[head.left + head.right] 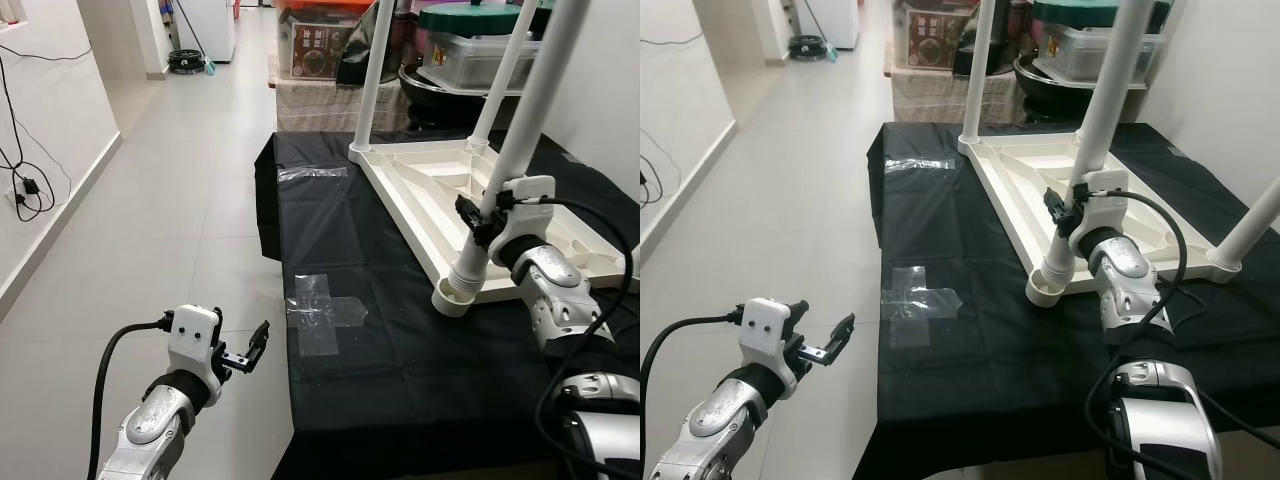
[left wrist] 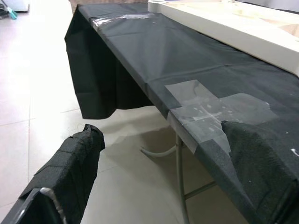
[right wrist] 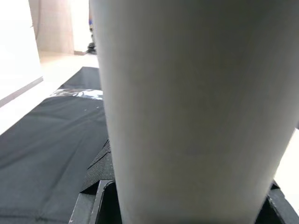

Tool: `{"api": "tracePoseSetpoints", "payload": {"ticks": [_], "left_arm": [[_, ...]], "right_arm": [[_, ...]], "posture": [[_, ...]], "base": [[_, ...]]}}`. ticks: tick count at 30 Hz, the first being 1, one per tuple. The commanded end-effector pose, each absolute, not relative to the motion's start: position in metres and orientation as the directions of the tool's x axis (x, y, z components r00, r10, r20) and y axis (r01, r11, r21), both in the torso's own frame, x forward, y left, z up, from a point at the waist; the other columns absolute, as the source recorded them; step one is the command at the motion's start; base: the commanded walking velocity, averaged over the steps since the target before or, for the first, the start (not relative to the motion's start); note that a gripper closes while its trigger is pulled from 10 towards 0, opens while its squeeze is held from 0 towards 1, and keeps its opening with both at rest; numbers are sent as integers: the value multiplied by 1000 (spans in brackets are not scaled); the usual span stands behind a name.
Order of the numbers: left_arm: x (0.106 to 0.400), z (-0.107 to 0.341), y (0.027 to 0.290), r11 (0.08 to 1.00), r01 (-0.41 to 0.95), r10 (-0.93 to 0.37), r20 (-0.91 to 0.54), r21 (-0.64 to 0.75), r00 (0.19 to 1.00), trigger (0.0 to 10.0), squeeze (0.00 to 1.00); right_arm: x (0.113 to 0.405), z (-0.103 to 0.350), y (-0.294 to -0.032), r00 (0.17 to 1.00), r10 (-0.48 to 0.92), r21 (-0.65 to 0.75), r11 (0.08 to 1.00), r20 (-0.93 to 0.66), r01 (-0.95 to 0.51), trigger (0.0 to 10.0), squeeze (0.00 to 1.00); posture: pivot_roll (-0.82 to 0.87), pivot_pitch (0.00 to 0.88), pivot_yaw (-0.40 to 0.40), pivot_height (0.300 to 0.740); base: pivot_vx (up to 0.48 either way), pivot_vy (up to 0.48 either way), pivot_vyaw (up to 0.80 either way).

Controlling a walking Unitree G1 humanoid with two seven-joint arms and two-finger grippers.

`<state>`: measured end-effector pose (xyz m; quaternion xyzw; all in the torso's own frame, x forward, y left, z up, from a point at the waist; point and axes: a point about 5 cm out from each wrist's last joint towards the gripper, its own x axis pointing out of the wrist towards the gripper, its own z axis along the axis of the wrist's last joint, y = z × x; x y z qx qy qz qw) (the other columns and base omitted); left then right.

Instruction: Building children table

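Note:
A white children's table (image 1: 430,185) lies upside down on a black-covered worktable (image 1: 400,360), its round legs pointing up. My right gripper (image 1: 482,218) is shut on the nearest leg (image 1: 525,125), just above the socket at the tabletop's near corner. In the right wrist view that leg (image 3: 187,107) stands right between the black fingers (image 3: 93,200). Two more legs (image 1: 368,80) rise at the far corners. My left gripper (image 1: 250,352) hangs open and holding nothing over the floor, left of the worktable's near corner. Its fingers (image 2: 70,172) are wide apart in the left wrist view.
Clear tape patches (image 1: 322,310) are stuck on the black cloth near its left edge. Boxes and plastic bins (image 1: 320,40) are stacked behind the worktable. Tiled floor (image 1: 180,200) runs along the left, up to a wall with hanging cables (image 1: 25,185).

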<state>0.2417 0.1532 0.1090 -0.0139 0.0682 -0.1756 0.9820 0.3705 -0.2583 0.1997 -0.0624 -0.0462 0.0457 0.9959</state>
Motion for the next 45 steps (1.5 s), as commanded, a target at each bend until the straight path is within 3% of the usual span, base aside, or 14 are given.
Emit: {"api": "tracePoseSetpoints", "payload": {"ticks": [1, 18, 27, 31, 36, 41, 45], "left_arm": [[241, 109, 154, 938, 345, -348, -134, -44, 928, 10000, 0], [243, 109, 154, 935, 353, -356, -134, -44, 925, 10000, 0], [243, 108, 154, 935, 351, -354, -135, -45, 925, 10000, 0], [243, 108, 153, 934, 354, -358, -135, -50, 924, 10000, 0], [243, 108, 152, 933, 355, -359, -133, -50, 924, 10000, 0], [243, 108, 152, 934, 353, -356, -133, -51, 925, 10000, 0], [242, 108, 152, 935, 352, -356, -135, -53, 925, 10000, 0]], "right_arm": [[368, 195, -251, 988, 131, -168, 979, 85, -115, 10000, 0], [356, 179, -218, 963, 262, -162, 955, 70, -248, 10000, 0], [353, 179, -232, 974, 221, -190, 960, 57, -207, 10000, 0], [361, 208, -250, 982, 118, -102, 989, 149, -103, 10000, 0], [363, 212, -254, 983, 92, -54, 995, 156, -84, 10000, 0], [361, 207, -253, 985, 103, -82, 992, 136, -93, 10000, 0], [356, 192, -237, 979, 179, -153, 975, 100, -163, 10000, 0]], "posture": [[108, 0, -59, 740], [99, 0, -52, 740], [90, 0, -51, 740], [86, 0, -50, 740], [89, 0, -54, 740], [91, 0, -55, 740], [88, 0, -54, 740]], "base": [[0, 0, 0], [0, 0, 0], [0, 0, 0], [0, 0, 0], [0, 0, 0], [0, 0, 0], [0, 0, 0]]}}
